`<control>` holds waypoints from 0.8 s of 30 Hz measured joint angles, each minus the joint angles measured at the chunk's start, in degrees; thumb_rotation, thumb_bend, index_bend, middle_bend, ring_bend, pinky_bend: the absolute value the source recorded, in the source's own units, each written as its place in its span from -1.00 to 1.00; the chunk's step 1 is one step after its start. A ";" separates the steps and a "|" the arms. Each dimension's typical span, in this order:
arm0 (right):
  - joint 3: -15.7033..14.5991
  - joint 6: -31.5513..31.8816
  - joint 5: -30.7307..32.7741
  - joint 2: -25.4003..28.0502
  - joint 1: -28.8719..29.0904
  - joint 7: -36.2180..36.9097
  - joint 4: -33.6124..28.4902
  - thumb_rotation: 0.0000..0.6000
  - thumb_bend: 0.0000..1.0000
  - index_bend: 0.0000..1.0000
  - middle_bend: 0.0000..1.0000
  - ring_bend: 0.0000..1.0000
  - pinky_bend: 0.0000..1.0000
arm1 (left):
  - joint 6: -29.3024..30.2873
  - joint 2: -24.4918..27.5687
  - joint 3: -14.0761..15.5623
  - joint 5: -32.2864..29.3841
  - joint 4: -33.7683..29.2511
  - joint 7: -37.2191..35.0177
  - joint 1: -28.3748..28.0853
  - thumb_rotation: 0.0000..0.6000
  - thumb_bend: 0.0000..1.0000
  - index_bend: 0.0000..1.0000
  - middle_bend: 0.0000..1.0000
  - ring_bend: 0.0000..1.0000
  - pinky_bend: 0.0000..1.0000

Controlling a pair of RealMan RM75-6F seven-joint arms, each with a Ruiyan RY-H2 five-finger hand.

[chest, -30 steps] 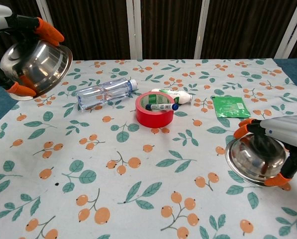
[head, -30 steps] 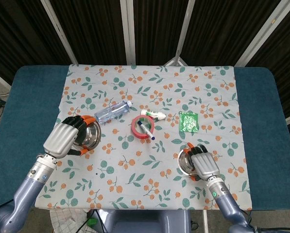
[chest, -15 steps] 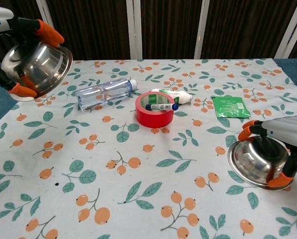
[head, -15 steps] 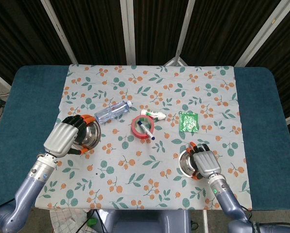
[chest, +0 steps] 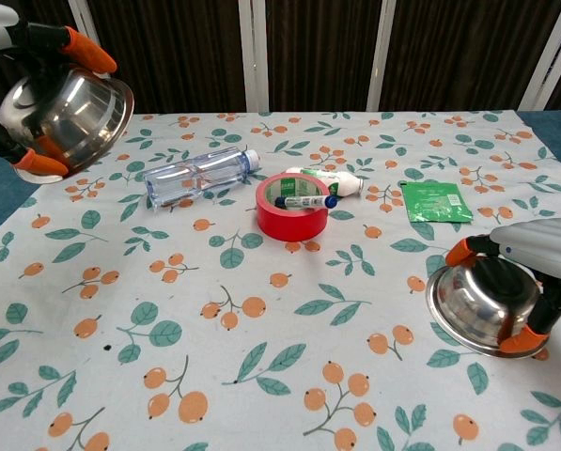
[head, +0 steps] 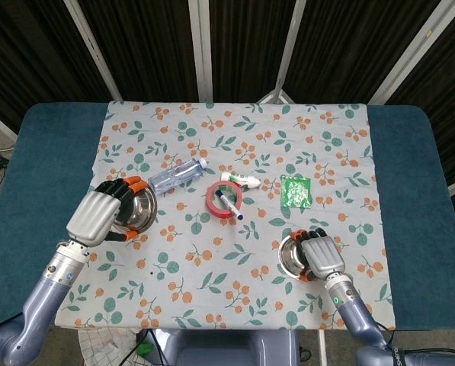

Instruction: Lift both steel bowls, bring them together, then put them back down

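Fingers of both hands are wrapping steel, one bowl apiece. I'm holding the left bowl [chest: 66, 117] well up off the tabletop [head: 410, 252] in my left hand [head: 97, 215], tipped so its opening faces in toward the middle; I judge that tilt comes from gripping it by the rim from the outer side. In the chest view the orange fingertips [chest: 85, 52] are hooking over the upper rim while another tip is pressing the lower edge, so the bowl is sitting clamped between them, with its rounded back toward the palm.

My right hand [head: 322, 255] is clasping the right bowl [chest: 487, 303] from above and from the outer side. One fingertip is showing at the far-left rim, another under the lower right edge, and the bowl lies between those and the palm. It is tilting slightly, its rim looking just clear of the flowered cloth [head: 235, 145], though from this angle I cannot be sure it is not touching.

I'm keeping both grasps on the outer rims so the inner sides stay free to meet. Between the bowls lie a plastic bottle [head: 177, 176], a red tape roll [head: 224, 199] with a marker [chest: 305, 201] across it, a small white tube [head: 241, 180] and a green packet [head: 296, 191], so the right bowl will probably need more height before I bring the two together.
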 measured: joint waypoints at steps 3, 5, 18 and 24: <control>-0.21 0.20 -0.21 -0.25 -0.03 0.58 0.17 1.00 -0.66 -0.30 -0.34 -0.11 -0.62 | 0.21 0.14 -0.05 0.09 0.03 -0.38 0.17 1.00 -1.00 -0.60 -0.72 -0.60 -0.30; -0.13 0.53 -0.59 -0.37 -0.11 1.43 0.30 1.00 -0.66 -0.30 -0.34 -0.11 -0.61 | 0.24 0.20 -0.04 0.22 0.12 -0.85 0.26 1.00 -1.00 -0.60 -0.72 -0.60 -0.30; 4.80 3.09 -5.59 5.79 -0.37 11.53 -4.86 1.00 -0.66 -0.24 -0.34 -0.09 -0.61 | 1.24 -1.48 0.29 7.90 4.51 -16.16 0.61 1.00 -1.00 -0.58 -0.70 -0.60 -0.30; 8.52 4.41 -9.35 9.60 -1.14 22.32 -7.26 1.00 -0.66 -0.15 -0.34 -0.08 -0.62 | 3.51 -4.37 1.10 14.04 10.14 -28.63 0.64 1.00 -1.00 -0.57 -0.70 -0.60 -0.30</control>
